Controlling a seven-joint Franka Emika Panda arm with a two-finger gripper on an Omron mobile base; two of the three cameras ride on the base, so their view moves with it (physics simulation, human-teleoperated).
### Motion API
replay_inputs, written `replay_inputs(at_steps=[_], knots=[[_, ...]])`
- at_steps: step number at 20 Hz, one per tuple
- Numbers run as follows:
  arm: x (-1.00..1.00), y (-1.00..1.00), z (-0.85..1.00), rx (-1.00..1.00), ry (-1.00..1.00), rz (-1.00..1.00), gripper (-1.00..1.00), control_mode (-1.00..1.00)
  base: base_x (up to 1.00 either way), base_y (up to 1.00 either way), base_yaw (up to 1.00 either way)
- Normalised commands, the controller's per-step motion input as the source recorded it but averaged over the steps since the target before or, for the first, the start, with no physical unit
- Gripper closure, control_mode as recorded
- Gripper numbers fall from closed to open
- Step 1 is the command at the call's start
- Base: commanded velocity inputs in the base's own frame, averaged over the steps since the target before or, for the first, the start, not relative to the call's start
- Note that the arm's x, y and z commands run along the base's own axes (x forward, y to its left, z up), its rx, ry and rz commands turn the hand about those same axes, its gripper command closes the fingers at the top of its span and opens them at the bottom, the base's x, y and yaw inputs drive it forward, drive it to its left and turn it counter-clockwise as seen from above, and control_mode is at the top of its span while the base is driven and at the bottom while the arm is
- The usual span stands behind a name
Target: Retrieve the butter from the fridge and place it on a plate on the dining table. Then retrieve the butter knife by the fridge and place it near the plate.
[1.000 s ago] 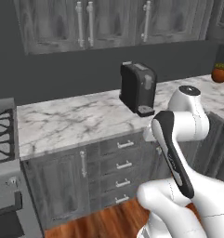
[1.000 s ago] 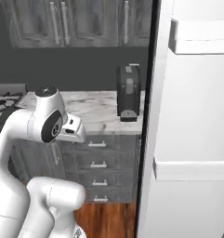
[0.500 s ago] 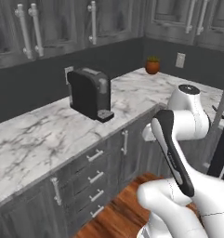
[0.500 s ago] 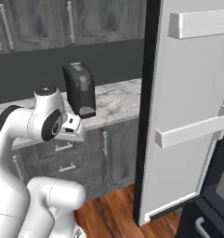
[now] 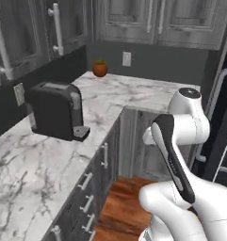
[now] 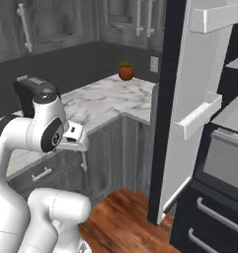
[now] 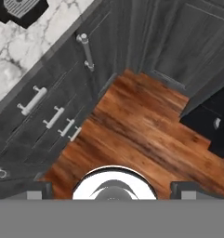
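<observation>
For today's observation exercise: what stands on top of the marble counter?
On the marble counter stand a black coffee machine and, in the far corner, a small potted plant. Whatever lies behind the coffee machine is hidden by it.

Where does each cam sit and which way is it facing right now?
Left base view: behind the arm, on its left, facing the marble counter and coffee machine.
Right base view: behind, on its right, facing the open fridge door; arm at left.
Hand view: looks down at wood floor and drawers.
Both base views share the potted plant and counter.
</observation>
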Motion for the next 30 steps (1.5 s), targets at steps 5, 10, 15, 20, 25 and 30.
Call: replay_inputs(at_steps=[5,10,15,20,25,30], knots=[[0.0,0.0,0.0,0.0,0.0,0.0,-1.0,1.0,0.61,0.37,-0.67],[0.0,0.0,0.0,0.0,0.0,0.0,-1.0,1.0,0.37,0.35,-0.26],[0.0,0.0,0.0,0.0,0.0,0.0,-1.0,1.0,0.83,0.29,-0.36],[0.0,0.0,0.0,0.0,0.0,0.0,-1.0,1.0,0.87,0.24,-0.48],[0.0,0.0,0.0,0.0,0.0,0.0,-1.0,1.0,0.54,0.48,-0.45],[0.0,0.0,0.0,0.0,0.0,0.0,-1.0,1.0,0.55,0.1,-0.01]])
